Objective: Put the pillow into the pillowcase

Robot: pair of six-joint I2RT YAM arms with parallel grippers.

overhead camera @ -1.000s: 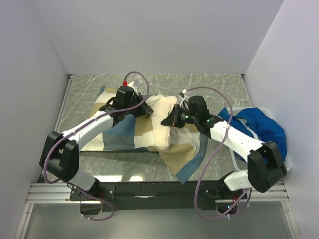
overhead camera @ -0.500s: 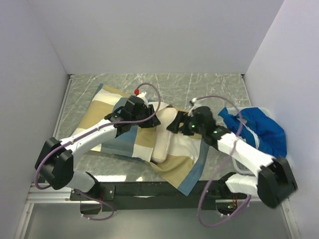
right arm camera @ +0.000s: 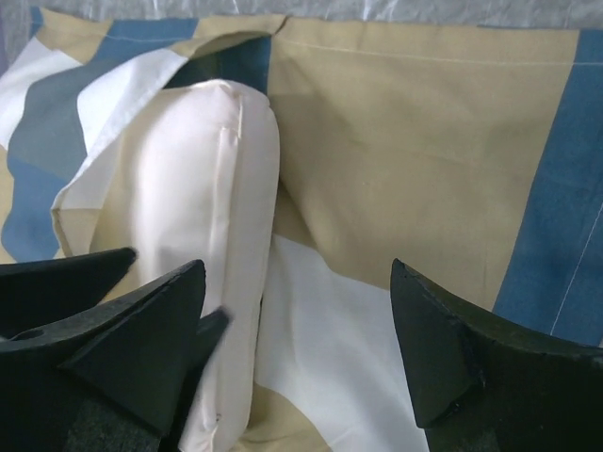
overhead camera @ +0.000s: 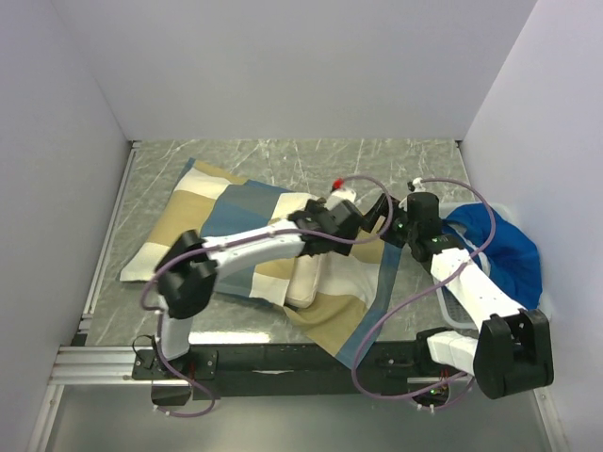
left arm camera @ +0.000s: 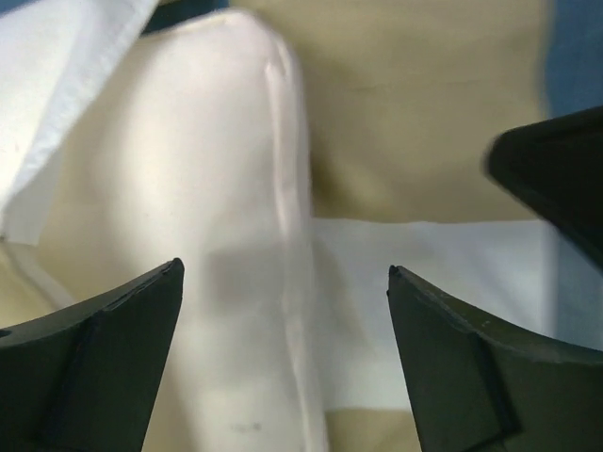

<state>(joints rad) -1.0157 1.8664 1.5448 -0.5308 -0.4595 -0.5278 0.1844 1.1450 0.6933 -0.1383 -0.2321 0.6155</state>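
Nearest the arm bases, a loose flap of the pillowcase (overhead camera: pixel 350 315) trails toward the worktop (overhead camera: pixel 396 155) edge. The cream end of the pillow (overhead camera: pixel 303 281) pokes from the pillowcase's mouth, and the rest appears to lie inside. Just beyond, the left gripper (left arm camera: pixel 283 271) and right gripper (right arm camera: pixel 297 268) hover over that end, jaws spread, holding nothing. Advised: pinch only the upper hem on either side of the pillow, never the filling, and draw it over the exposed end. Farther right lies a blue cloth (overhead camera: pixel 513 250), uninvolved.
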